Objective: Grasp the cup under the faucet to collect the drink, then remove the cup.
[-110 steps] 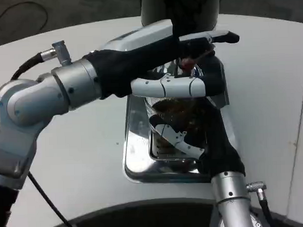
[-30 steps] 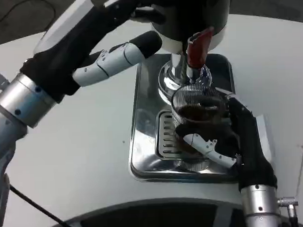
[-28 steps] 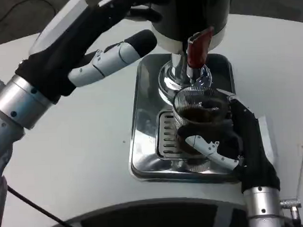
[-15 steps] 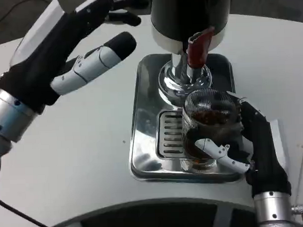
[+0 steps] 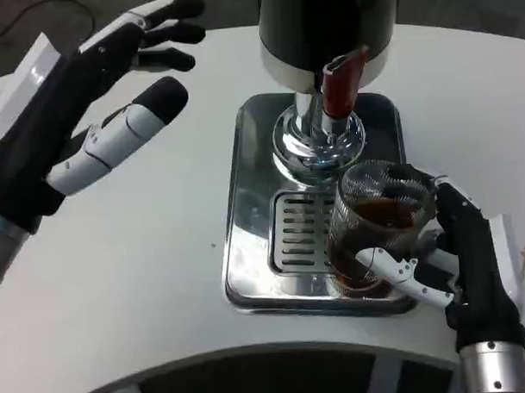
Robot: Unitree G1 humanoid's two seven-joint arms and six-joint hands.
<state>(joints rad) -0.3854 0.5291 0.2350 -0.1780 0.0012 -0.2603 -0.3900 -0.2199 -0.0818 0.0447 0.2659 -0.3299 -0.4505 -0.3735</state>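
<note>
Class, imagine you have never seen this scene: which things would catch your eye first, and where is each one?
The glass cup of dark drink stands out, held by the right hand at the right edge of the shiny metal drip tray. Behind it rises the black dispenser with its red tap lever. At upper left, the left hand hovers with fingers spread.

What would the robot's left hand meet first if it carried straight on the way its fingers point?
Probably nothing: the left hand points up-right, its line passing behind the dispenser over bare table. Depth is unclear, so the dispenser's body might be grazed.
</note>
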